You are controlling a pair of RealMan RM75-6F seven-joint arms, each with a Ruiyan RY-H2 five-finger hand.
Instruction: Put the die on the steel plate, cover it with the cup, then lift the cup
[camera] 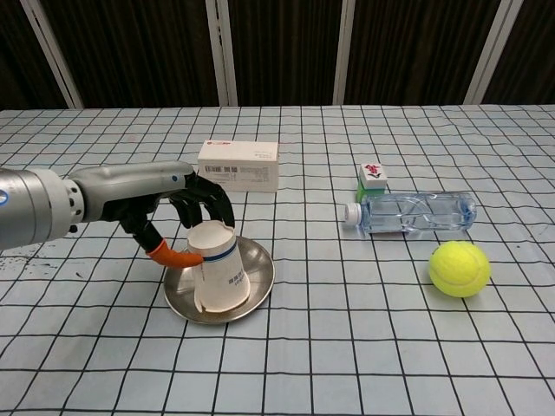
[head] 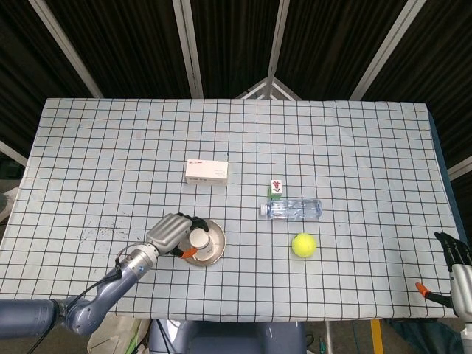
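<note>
The left hand (camera: 165,204) holds the cup (camera: 218,267) mouth-down on the plate (camera: 257,284), dark fingers (camera: 208,196) curled over its upturned base and the orange-tipped thumb (camera: 178,257) pressed against its near side. The cup leans a little, toward the thumb side. The die cannot be seen in either view. Beyond the fingers a white box (camera: 238,165) lies on the checked worktop (camera: 347,347). Well off to the side away from the thumb are a clear bottle (camera: 412,212) on its side, a small tile (camera: 371,178) just behind its cap, and a yellow ball (camera: 460,268). The right hand (head: 459,259) shows only at the worktop's edge in the head view; its fingers are wide open.
</note>
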